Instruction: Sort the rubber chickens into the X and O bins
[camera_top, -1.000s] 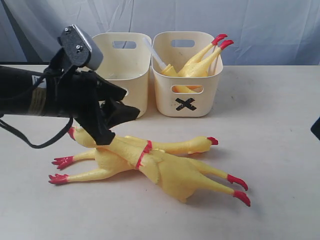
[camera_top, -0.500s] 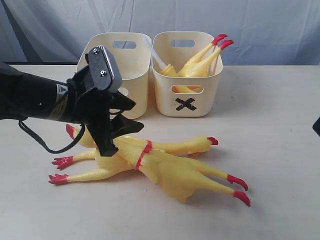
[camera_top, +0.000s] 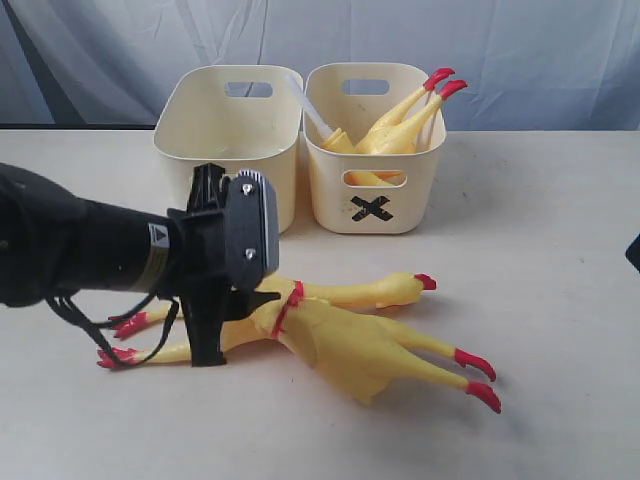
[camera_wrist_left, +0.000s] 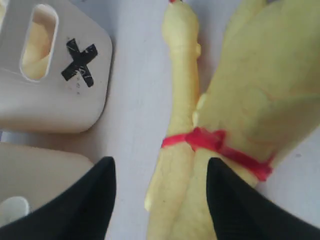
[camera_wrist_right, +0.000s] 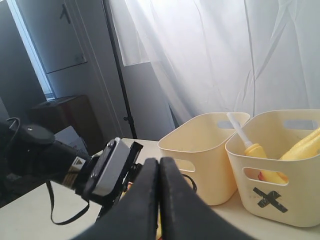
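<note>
Two rubber chickens (camera_top: 320, 330) are out on the table (camera_top: 560, 300), crossed over each other at the middle: the front chicken (camera_top: 360, 345) has its red feet out toward 4 o'clock, and the rear chicken (camera_top: 370, 292) points its head to 3 o'clock. Up at 12 o'clock sit the bins. The X bin (camera_top: 330, 190), on the 1 o'clock side, already has a binned chicken (camera_top: 400, 118) in it, feet poking over the rim, next to a white stick (camera_top: 308, 105). Its neighbour, the left bin (camera_top: 215, 140) at 11 o'clock, shows no chicken from these angles. The arm (camera_top: 90, 250) hides its mark, so I'd take it for the O bin but can't confirm. Left gripper (camera_wrist_left: 160, 200) hangs low over the crossing, jaws about half open above the necks by the red neck ring (camera_wrist_left: 215, 142), clamped on nothing. Right gripper (camera_wrist_right: 159, 200) is parked away from the pile, fingers pressed together and empty. By my count it's one sorted and two to go, with the next pick lined up but not made.
</note>
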